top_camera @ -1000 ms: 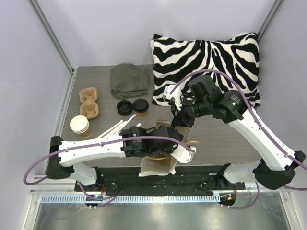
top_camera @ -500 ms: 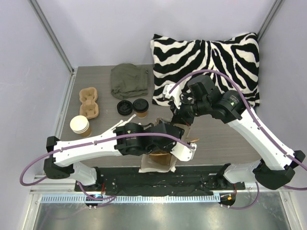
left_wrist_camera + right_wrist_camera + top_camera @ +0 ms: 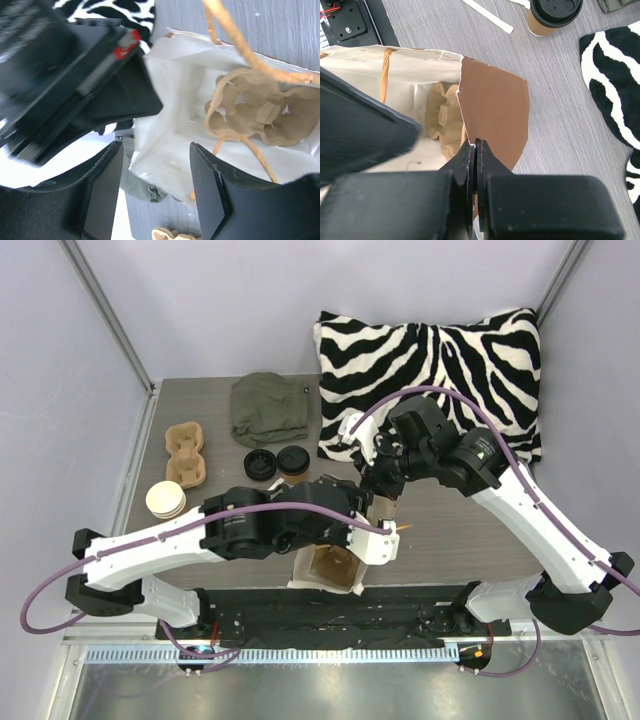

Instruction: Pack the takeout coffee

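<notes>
The takeout coffee (image 3: 293, 462) is a tan paper cup with a black lid on it, standing on the table behind the bag; the right wrist view shows the cup (image 3: 547, 17) at its top edge. A brown paper bag (image 3: 325, 565) with a white inside stands open near the front edge. My right gripper (image 3: 476, 142) is shut on the bag's brown wall (image 3: 495, 110). My left gripper (image 3: 155, 192) hangs open over the bag's mouth with nothing between its fingers. A tan pulp cup carrier (image 3: 260, 112) lies at the bottom of the bag.
A second pulp carrier (image 3: 185, 452) and a stack of paper cups (image 3: 166, 500) sit at the left. A loose black lid (image 3: 258, 464) lies beside the coffee. A green cloth (image 3: 268, 408) is at the back, a zebra pillow (image 3: 430, 370) at back right.
My left arm has risen higher over the bag and its jaws have widened. The bag stands more upright. The right gripper keeps its hold on the bag's wall.
</notes>
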Robot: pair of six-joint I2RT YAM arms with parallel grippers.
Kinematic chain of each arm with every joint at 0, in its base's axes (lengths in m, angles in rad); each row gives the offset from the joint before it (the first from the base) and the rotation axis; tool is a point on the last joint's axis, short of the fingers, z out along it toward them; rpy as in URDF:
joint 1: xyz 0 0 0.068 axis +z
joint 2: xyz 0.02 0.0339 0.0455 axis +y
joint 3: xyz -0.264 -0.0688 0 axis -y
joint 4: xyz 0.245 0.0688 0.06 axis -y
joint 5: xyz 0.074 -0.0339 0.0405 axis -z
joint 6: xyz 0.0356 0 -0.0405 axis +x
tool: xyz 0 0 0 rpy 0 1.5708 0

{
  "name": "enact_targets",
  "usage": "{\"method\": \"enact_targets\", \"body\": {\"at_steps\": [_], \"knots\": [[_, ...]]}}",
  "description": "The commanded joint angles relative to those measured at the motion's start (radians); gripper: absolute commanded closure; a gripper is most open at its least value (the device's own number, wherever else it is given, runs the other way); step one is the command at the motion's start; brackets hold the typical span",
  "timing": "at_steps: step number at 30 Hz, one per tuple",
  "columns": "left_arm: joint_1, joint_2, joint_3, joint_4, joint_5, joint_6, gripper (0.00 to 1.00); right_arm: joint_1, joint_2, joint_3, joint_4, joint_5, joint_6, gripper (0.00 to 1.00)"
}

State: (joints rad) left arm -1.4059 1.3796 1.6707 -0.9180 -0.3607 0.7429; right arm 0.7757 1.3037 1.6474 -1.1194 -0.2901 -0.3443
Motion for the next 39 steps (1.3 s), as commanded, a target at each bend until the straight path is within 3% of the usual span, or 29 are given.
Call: {"method": "enact_targets", "body": {"at_steps": [1, 8, 16, 20, 27, 33, 34, 35, 36, 37, 39], "knots": [[-0.004, -0.048, -0.005, 0.053, 0.013, 0.009, 0.42, -0.001, -0.003, 0.031, 0.032, -0.018, 0.005, 0.99], [0.008, -0.097, 0.020, 0.047, -0.011, 0.003, 0.42, 0.000, -0.011, 0.028, 0.023, -0.004, -0.010, 0.99], [0.087, -0.148, 0.136, 0.036, 0.028, -0.150, 0.33, -0.010, -0.043, -0.155, 0.122, 0.101, -0.137, 0.99], [0.218, -0.160, 0.220, -0.021, 0.123, -0.244, 0.26, -0.073, -0.026, -0.163, 0.165, 0.146, -0.194, 0.99], [0.383, -0.156, 0.248, -0.085, 0.212, -0.378, 0.20, -0.234, 0.020, -0.129, 0.251, 0.025, -0.206, 0.99], [0.660, -0.100, 0.248, -0.151, 0.347, -0.526, 0.15, -0.236, -0.024, -0.141, 0.201, -0.040, -0.231, 0.99], [0.752, -0.082, 0.251, -0.165, 0.395, -0.551, 0.14, -0.236, -0.033, -0.147, 0.193, -0.038, -0.231, 0.99], [0.806, -0.056, 0.250, -0.186, 0.445, -0.574, 0.04, -0.236, -0.044, -0.158, 0.185, -0.037, -0.236, 0.99], [0.861, -0.039, 0.248, -0.200, 0.500, -0.600, 0.00, -0.236, -0.067, -0.161, 0.172, -0.037, -0.239, 0.99], [0.952, -0.025, 0.244, -0.214, 0.550, -0.611, 0.00, -0.237, -0.079, -0.164, 0.165, -0.035, -0.242, 0.99], [1.016, 0.016, 0.221, -0.226, 0.676, -0.631, 0.00, -0.236, -0.099, -0.169, 0.152, -0.037, -0.234, 0.99]]}}
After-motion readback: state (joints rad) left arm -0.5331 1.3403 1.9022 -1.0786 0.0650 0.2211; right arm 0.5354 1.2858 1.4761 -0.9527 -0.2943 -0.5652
